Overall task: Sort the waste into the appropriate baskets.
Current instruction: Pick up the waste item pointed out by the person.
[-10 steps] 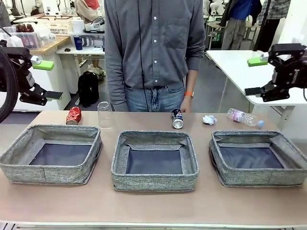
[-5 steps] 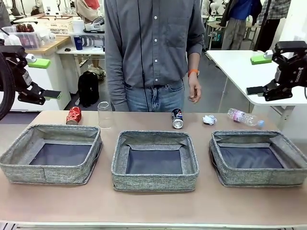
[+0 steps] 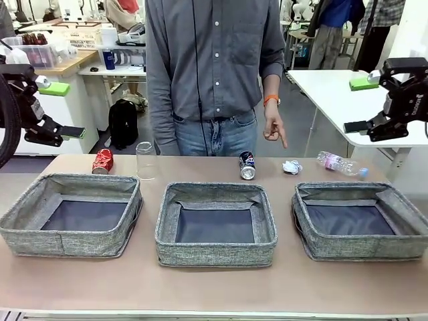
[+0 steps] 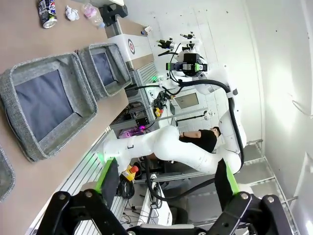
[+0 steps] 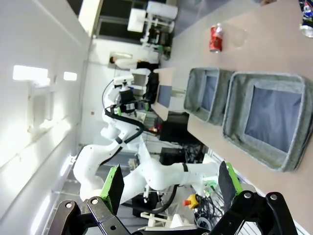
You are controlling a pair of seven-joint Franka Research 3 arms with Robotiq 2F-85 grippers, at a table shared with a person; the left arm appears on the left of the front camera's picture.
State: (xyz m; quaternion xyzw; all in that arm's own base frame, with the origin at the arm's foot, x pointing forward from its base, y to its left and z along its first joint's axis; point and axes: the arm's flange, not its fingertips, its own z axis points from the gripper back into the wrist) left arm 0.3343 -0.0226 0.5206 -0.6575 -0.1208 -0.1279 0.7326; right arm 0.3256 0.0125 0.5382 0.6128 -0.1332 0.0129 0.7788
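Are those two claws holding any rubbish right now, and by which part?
Nothing is held: the left gripper and the right gripper are both open and empty.

The left gripper [image 4: 166, 182] stands wide open with nothing between its green-padded fingers [image 4: 108, 175], aimed past the table [image 4: 29, 39] at a white wall. Three grey baskets sit in a row along the table's railed edge: one basket [image 4: 4, 174] cut off at the picture's side, the middle basket [image 4: 82, 105], then the far basket [image 4: 122, 73]. Beyond them, toward the opposite edge, lie a dark blue can [image 4: 47, 12], a white paper wad [image 4: 72, 13] and a clear bottle [image 4: 90, 11], close together. The white right arm [image 4: 166, 147] rises off the table's edge
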